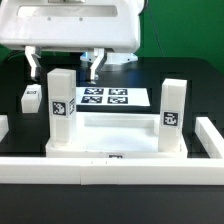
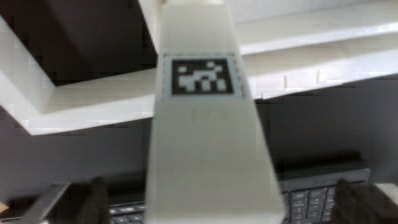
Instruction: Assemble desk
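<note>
On the black tabletop [image 1: 200,95], your claw [image 1: 65,72] stands open astride the upright square white plastic leg [image 1: 62,105]; lift straight, without nudging it in the white rimmed tray [image 1: 110,130].

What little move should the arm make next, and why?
Probably lift straight up. The jaws stand open on either side of the upright leg, which sits in a corner of the tabletop, so nothing is held. Rising should clear its top without knocking it. Another leg waits apart, at the exterior view's left.
</note>
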